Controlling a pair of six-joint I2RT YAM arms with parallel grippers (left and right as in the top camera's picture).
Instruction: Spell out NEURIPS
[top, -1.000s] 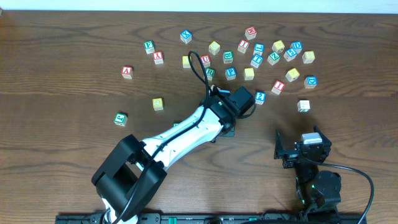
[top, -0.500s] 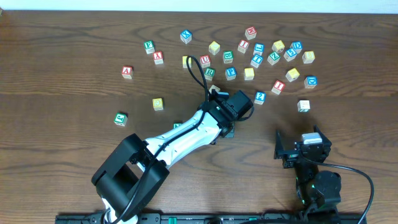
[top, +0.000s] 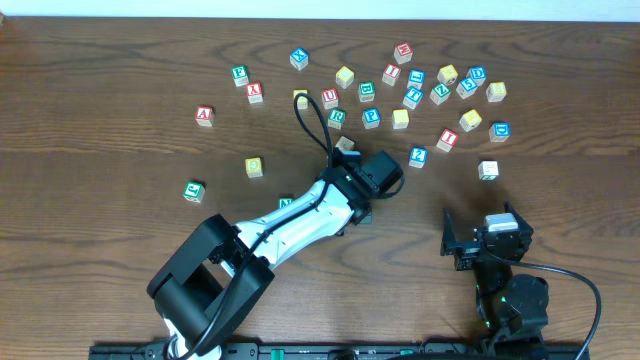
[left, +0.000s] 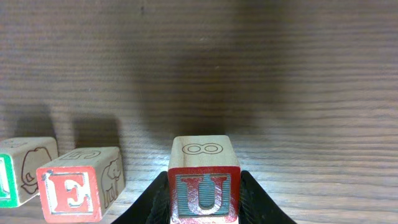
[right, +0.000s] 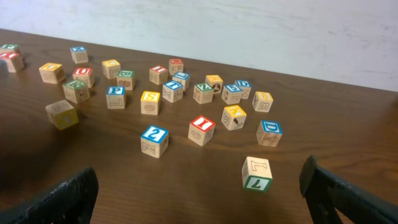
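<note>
My left gripper (left: 204, 190) is shut on the red U cube (left: 204, 182), a black finger against each side. The U cube sits low over the wood, to the right of the red E cube (left: 78, 186), with a gap between them. A green-faced cube (left: 18, 177) stands left of the E, cut off by the frame edge. In the overhead view the left arm (top: 300, 215) covers these cubes, except part of the green one. My right gripper (right: 199, 196) is open with nothing between its fingers, near the front right (top: 478, 245). The red I cube (right: 201, 129) lies beyond it (top: 447, 139).
Several loose letter cubes are scattered across the back (top: 415, 95). A blue 2 cube (right: 154, 140) and a green 7 cube (right: 257, 173) lie nearest the right gripper. A red A cube (top: 204, 115), a yellow cube (top: 254, 167) and a green cube (top: 194, 190) lie at the left.
The left arm has come down a little with the U cube held, uncovering a pale cube behind the wrist. The right arm has not moved.
</note>
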